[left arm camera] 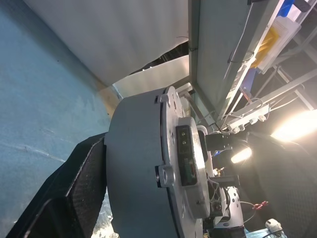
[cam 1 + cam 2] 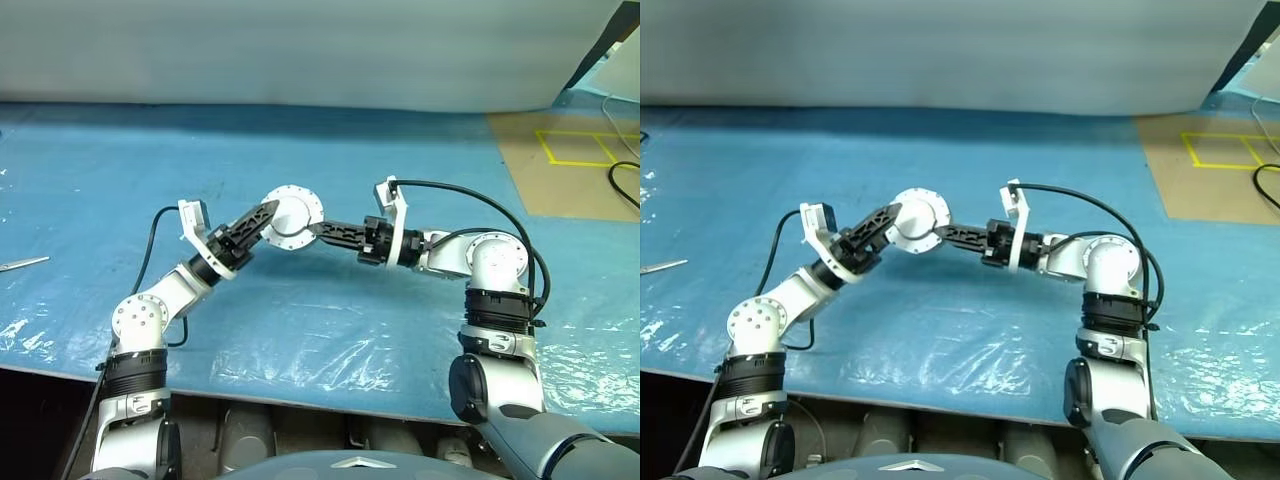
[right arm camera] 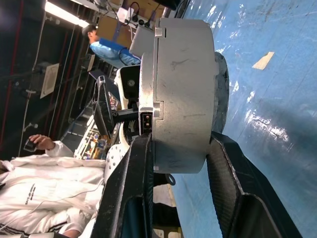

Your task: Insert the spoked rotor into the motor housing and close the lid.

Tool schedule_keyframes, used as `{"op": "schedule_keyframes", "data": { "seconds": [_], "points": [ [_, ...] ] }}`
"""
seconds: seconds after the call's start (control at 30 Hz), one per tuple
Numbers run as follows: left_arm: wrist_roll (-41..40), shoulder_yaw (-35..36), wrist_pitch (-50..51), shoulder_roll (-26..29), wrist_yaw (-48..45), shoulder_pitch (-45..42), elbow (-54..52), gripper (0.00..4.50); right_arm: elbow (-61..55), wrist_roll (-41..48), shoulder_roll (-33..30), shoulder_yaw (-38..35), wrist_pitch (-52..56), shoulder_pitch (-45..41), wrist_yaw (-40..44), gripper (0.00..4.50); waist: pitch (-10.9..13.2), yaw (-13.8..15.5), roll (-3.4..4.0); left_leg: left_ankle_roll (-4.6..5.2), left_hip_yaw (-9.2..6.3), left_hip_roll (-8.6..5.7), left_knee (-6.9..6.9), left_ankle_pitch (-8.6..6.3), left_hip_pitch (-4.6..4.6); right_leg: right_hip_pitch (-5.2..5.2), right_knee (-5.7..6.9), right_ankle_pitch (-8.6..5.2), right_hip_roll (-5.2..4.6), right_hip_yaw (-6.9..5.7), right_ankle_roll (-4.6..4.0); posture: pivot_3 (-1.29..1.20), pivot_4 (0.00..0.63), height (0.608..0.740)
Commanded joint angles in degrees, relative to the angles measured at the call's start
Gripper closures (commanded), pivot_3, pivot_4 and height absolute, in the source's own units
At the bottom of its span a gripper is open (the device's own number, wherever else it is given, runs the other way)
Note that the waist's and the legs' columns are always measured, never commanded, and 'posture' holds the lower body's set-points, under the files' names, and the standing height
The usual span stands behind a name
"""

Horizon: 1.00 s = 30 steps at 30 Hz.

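Mid-frame, motor housing (image 2: 291, 216) clamped by right gripper (image 2: 322, 231), left gripper (image 2: 262, 216) spread alongside; liable to slip if nudged.

Right gripper (image 3: 181, 163) clamped on the motor housing (image 3: 181, 89): one black finger (image 3: 126, 193) against the flanged face, the other against the opposite face, grey drum pinched between them. The housing is seen edge-on, scuffed side wall facing the camera, with a small connector port at the flange. Blue plastic-covered table (image 3: 267, 129) lies behind it, with a pale tape patch (image 3: 262, 60). Past the flange is a black arm part, possibly the left gripper, hard to tell. Beyond that are a person in white (image 3: 44, 178) and another in blue (image 3: 111, 49).
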Motion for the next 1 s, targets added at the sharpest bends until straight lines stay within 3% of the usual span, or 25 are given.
{"op": "schedule_keyframes", "data": {
  "seconds": [0.03,0.33,0.57,0.97,1.0],
  "points": [
    [-1.5,1.3,1.7,1.1,0.3,1.0,-0.5,0.02,-2.2,3.6,1.5,0.0,-1.5,-2.0,2.4,3.35,0.0,0.0,0.0,0.0,0.0,0.01,0.0,0.0,0.0,0.0,0.0,0.0,0.0,-0.01,0.0,0.0,0.15,0.74],
    [-1.1,4.1,1.9,4.0,-0.2,1.4,1.5,0.02,-1.9,3.1,1.1,0.8,-2.4,-2.1,3.2,3.35,0.0,0.6,0.0,0.0,-0.02,0.01,0.03,0.0,-0.02,0.0,0.0,0.0,-0.02,-0.05,0.01,0.0,0.15,0.74],
    [-1.0,0.5,2.3,-0.4,-0.1,-0.8,0.4,0.02,-1.9,2.9,0.9,1.5,-2.9,-2.0,3.1,3.35,0.0,0.8,0.0,0.0,-0.03,0.0,0.1,0.0,-0.13,0.0,0.0,0.02,-0.07,-0.09,0.04,0.0,0.15,0.74],
    [0.6,0.0,1.4,-2.0,0.5,-2.1,1.8,0.02,-1.8,2.6,0.7,2.0,-3.4,-1.7,2.6,3.35,0.0,0.7,0.0,0.0,-0.04,0.01,0.11,0.0,-0.12,0.0,0.03,0.03,-0.06,-0.1,0.05,0.0,0.15,0.74],
    [0.1,0.4,1.5,-2.1,0.2,-2.0,1.8,0.4,-1.8,2.6,0.7,2.0,-3.5,-1.7,2.6,3.35,0.0,0.7,0.0,0.01,-0.04,0.01,0.11,0.0,-0.12,0.0,0.03,0.03,-0.06,-0.11,0.05,0.0,0.15,0.74]
  ]
}}
